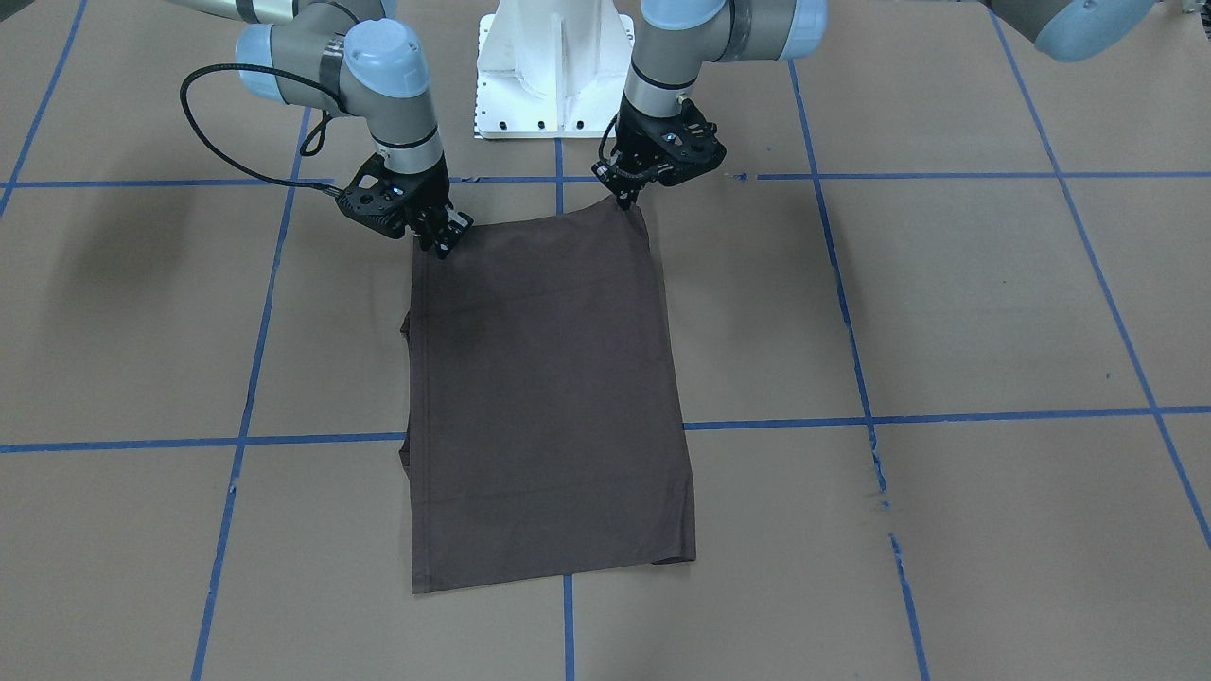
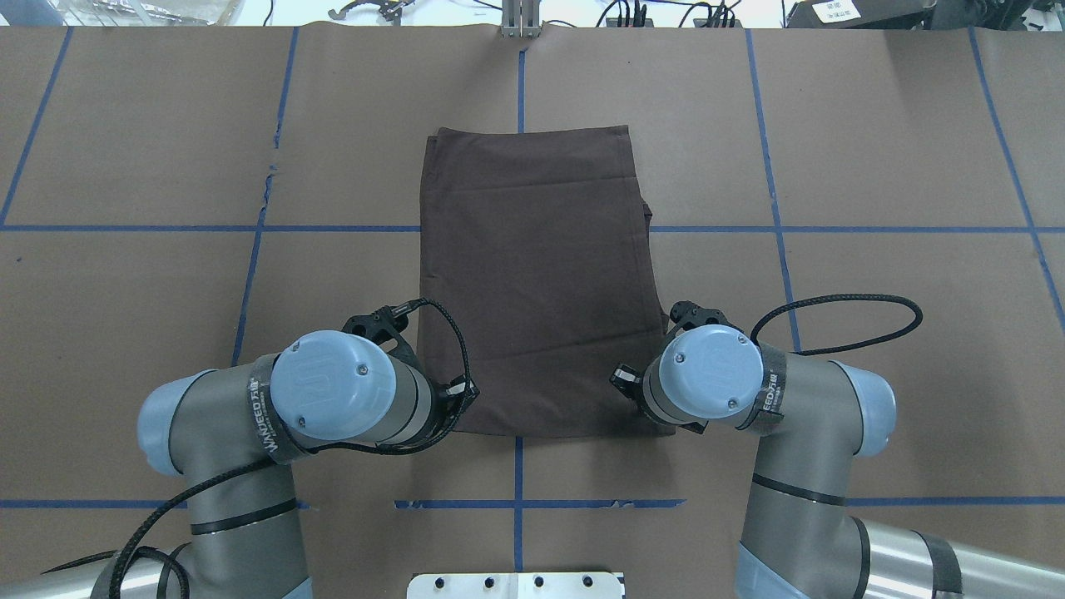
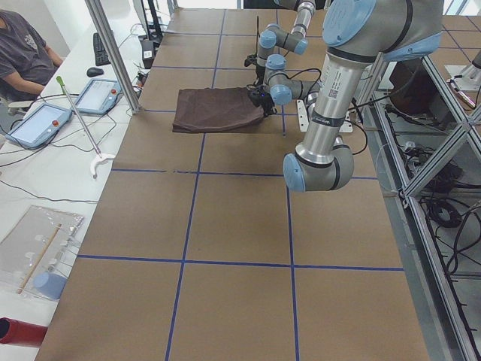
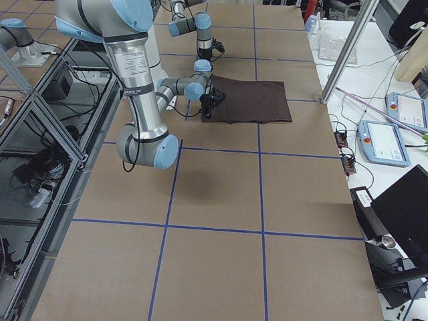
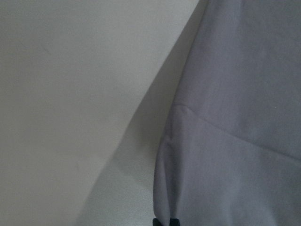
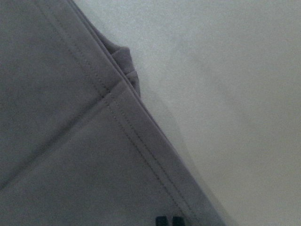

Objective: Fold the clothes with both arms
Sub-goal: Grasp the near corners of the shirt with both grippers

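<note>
The dark brown-grey T-shirt [image 1: 549, 397] lies folded into a long rectangle in the middle of the table, also in the overhead view [image 2: 532, 274]. My left gripper [image 1: 625, 200] is shut on the shirt's corner nearest the robot and lifts it slightly. The left wrist view shows the cloth [image 5: 235, 141] raised over its shadow. My right gripper [image 1: 443, 246] is closing on the other near corner. The right wrist view shows a stitched hem [image 6: 70, 141] running to the fingertips. In the overhead view both wrists hide the fingers. Collar, logo and tag are hidden.
The white pedestal base [image 1: 553, 66] stands just behind the shirt's near edge. Blue tape lines [image 1: 851, 416] grid the brown table cover. An operator [image 3: 26, 49] and tablets [image 3: 98, 96] are at the far side table, beyond the shirt.
</note>
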`<action>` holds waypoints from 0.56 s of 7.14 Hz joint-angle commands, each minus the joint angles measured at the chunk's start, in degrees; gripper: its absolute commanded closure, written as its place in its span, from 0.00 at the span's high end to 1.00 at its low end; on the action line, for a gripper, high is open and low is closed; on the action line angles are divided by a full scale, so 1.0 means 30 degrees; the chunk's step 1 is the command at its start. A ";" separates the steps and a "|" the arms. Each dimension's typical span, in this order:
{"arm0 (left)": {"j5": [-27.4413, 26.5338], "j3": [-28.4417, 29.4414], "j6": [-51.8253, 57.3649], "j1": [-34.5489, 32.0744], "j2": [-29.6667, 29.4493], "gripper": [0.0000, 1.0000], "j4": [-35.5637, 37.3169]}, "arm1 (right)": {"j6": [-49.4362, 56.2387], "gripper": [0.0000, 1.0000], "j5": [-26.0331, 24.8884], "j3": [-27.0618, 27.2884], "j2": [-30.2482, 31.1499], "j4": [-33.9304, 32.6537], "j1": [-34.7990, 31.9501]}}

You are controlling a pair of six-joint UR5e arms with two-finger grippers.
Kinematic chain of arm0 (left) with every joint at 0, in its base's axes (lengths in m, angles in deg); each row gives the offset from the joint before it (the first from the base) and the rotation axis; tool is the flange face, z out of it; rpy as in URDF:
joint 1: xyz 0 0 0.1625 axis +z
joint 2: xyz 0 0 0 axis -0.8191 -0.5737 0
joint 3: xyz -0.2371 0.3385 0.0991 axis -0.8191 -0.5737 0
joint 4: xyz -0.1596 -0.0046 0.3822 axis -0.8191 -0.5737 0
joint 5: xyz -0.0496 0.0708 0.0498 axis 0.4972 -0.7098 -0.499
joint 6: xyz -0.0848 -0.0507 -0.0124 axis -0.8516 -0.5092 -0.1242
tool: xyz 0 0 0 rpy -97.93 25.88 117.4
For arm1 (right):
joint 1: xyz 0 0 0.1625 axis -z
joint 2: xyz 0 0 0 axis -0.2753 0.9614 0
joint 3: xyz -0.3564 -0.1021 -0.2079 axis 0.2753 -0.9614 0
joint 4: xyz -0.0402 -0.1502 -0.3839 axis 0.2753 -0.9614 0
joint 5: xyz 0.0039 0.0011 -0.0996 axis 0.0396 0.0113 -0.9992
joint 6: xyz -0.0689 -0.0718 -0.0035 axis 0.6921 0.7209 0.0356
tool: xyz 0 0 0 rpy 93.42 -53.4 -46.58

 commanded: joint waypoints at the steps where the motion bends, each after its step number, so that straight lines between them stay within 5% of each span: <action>1: -0.0001 -0.0006 0.0000 -0.0006 -0.0010 0.00 -0.0006 | -0.0029 0.99 -0.0013 0.0003 0.0015 0.0000 -0.0030; 4: -0.0001 -0.0006 0.0000 -0.0006 0.0019 0.00 -0.0007 | 0.0029 1.00 0.0045 -0.0026 0.0133 0.0000 -0.0030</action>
